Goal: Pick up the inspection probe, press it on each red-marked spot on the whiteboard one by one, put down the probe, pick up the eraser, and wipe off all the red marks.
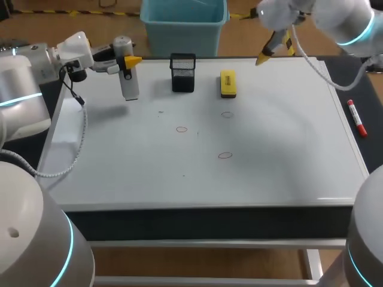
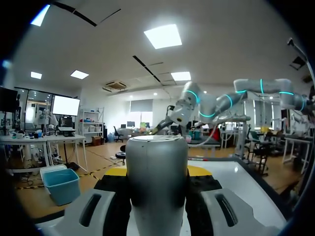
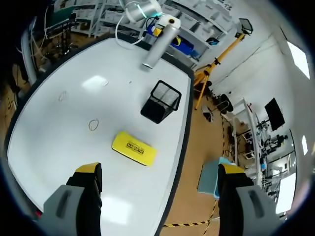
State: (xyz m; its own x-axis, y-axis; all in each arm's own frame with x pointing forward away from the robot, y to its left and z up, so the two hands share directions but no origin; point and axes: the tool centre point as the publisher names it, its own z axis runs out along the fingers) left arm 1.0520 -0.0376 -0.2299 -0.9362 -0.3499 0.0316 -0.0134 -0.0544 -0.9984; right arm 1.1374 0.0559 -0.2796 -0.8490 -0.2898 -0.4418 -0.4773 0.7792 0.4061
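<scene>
The inspection probe (image 1: 128,81), a silver cylinder, hangs upright above the far left of the whiteboard (image 1: 275,149). My left gripper (image 1: 125,61) is shut on its upper part. In the left wrist view the probe (image 2: 156,187) fills the gap between the yellow tips of my left gripper (image 2: 158,171). Three faint red circles (image 1: 182,129) (image 1: 227,115) (image 1: 225,155) lie mid-board. The yellow eraser (image 1: 228,83) lies flat near the far edge. My right gripper (image 1: 272,48) hovers open above the far right; in its own view the right gripper (image 3: 160,169) has the eraser (image 3: 134,148) ahead of it, holding nothing.
A black mesh holder (image 1: 183,72) stands between the probe and the eraser, also seen ahead of the right gripper as the mesh holder (image 3: 161,102). A red marker (image 1: 357,118) lies on the dark strip right of the whiteboard.
</scene>
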